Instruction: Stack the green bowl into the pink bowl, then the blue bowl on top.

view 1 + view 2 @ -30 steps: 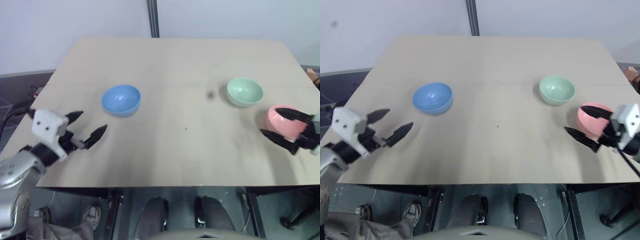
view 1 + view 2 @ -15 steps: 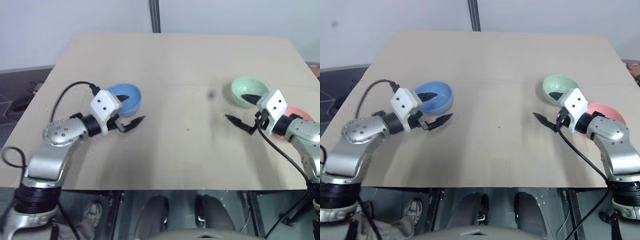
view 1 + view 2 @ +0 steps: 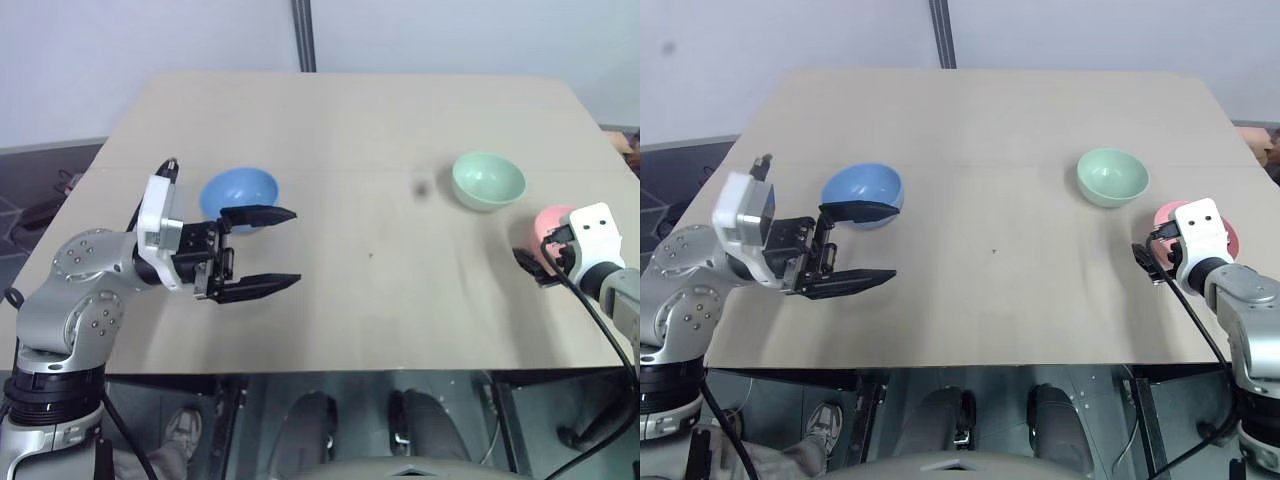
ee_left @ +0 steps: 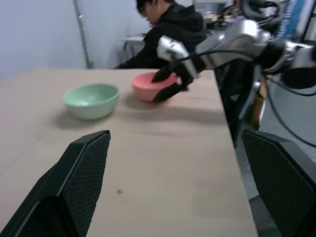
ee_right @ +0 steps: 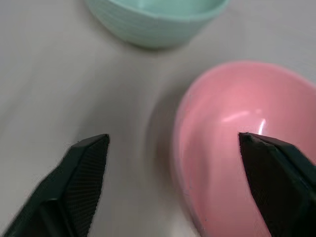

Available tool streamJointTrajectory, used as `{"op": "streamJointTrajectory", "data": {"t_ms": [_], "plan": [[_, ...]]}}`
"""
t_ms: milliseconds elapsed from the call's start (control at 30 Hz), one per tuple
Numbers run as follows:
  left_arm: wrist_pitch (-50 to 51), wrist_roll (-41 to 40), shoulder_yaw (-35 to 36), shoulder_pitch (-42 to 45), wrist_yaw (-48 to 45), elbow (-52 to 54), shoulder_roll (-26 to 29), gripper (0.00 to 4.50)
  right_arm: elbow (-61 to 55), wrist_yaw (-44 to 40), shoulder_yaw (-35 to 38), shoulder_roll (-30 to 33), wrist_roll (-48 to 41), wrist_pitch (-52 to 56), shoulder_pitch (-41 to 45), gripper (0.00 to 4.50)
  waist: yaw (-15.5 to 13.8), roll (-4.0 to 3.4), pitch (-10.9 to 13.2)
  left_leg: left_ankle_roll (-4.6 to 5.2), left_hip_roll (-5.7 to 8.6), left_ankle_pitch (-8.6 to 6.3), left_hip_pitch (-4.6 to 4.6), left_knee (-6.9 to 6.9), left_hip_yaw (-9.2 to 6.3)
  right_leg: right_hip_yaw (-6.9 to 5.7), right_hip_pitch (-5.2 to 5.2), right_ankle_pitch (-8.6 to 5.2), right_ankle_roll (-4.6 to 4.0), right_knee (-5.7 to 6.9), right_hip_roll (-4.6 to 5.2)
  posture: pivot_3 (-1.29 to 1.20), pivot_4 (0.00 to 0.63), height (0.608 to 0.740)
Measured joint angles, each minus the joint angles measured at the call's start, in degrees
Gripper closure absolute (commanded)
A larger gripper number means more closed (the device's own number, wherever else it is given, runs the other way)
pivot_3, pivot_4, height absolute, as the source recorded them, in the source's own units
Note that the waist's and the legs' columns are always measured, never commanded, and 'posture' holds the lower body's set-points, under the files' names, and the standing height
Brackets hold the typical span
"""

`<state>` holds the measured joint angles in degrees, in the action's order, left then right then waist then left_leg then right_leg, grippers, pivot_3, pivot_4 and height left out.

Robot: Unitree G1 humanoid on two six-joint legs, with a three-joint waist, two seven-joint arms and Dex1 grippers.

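While the left gripper [image 3: 260, 250] hangs level beside the blue bowl [image 3: 238, 194], jaws wide and empty, the head views show the green bowl [image 3: 488, 180] and pink bowl [image 3: 1225, 232] apart on the worktop [image 3: 350, 130]. Right wrist view: right gripper [image 5: 173, 163] jaws open, straddling the pink rim, gripping nothing.

Smooth, glossy pink bowl [image 5: 237, 143] and green bowl [image 5: 158, 19] sit on a matt wood-look table [image 3: 380, 300].

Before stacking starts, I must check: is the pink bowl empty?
Empty. The right wrist view shows the pink bowl's smooth bare inside, with nothing in it.
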<state>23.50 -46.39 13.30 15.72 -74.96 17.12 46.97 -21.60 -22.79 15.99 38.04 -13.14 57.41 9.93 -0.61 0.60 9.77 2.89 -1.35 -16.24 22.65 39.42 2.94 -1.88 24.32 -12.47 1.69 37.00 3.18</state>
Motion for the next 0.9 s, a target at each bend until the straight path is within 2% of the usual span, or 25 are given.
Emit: {"op": "streamJointTrajectory", "data": {"t_ms": [200, 233, 467, 567, 667, 767, 900], "plan": [[0.31, 0.03, -0.44, 0.32, -0.24, -0.47, -0.02, 0.00, 5.07, -0.42, -1.59, 0.78, 0.43, -0.95, 2.29, 4.16, -0.03, 0.00, 0.00, 0.00, -0.03, 0.00, 0.18, -0.03, 0.03, 0.08, 0.13, 0.11, 0.18, -0.06, -0.06, 0.00, 0.150, 0.740], [0.41, 0.03, -0.43, 0.29, -0.11, -0.47, -0.02, 0.00, 5.80, -0.51, -2.09, 1.02, 0.59, -1.57, 2.59, 4.40, -0.04, 0.00, 0.00, 0.00, -0.03, -0.01, 0.20, -0.04, 0.03, 0.10, 0.14, 0.11, 0.18, -0.09, -0.05, 0.00, 0.150, 0.740], [0.69, 0.33, -0.07, -1.53, 2.69, -0.33, -0.34, 0.00, 4.99, -3.71, -5.80, 5.41, 1.75, -5.53, 2.41, 4.40, -0.04, -0.02, 0.01, 0.01, -0.12, -0.01, 0.22, -0.07, 0.10, 0.17, 0.19, 0.11, 0.19, -0.14, -0.03, 0.00, 0.150, 0.740], [-0.29, 1.84, 1.87, -5.44, 3.70, -0.42, -0.31, 0.00, -6.14, -11.85, -5.92, 11.26, -2.35, -6.50, -2.49, 4.40, -0.05, 0.00, 0.01, 0.00, -0.25, -0.02, 0.24, -0.18, 0.07, 0.13, 0.26, 0.11, 0.19, -0.15, -0.07, 0.00, 0.150, 0.740], [-1.54, 2.75, 4.58, -9.08, 3.96, -0.76, -0.25, 0.00, -17.96, -18.93, -6.38, 10.94, -11.38, -6.13, -5.34, 4.40, 0.28, 0.01, 0.01, -0.01, -0.44, -0.03, 0.21, -0.17, 0.10, 0.14, 0.26, 0.10, 0.20, -0.17, -0.20, 0.00, 0.150, 0.740], [-2.85, 4.22, 5.93, -10.71, 4.28, -1.28, -0.25, 0.00, -22.37, -19.76, -13.54, 8.58, -13.54, -6.60, -1.90, 4.40, 0.37, 0.10, 0.02, -0.02, -0.46, -0.02, 0.17, -0.10, 0.13, 0.10, 0.24, 0.06, 0.20, -0.16, -0.20, 0.00, 0.150, 0.740], [-3.19, 4.68, 6.46, -10.89, 5.43, -1.64, -0.28, 0.00, -17.39, -19.33, -27.21, 3.74, -8.76, -10.86, 5.27, 4.40, 0.31, 0.15, 0.02, -0.12, -0.47, 0.09, 0.11, 0.03, 0.18, 0.15, 0.20, 0.04, 0.02, -0.11, -0.20, 0.00, 0.150, 0.740]]}}
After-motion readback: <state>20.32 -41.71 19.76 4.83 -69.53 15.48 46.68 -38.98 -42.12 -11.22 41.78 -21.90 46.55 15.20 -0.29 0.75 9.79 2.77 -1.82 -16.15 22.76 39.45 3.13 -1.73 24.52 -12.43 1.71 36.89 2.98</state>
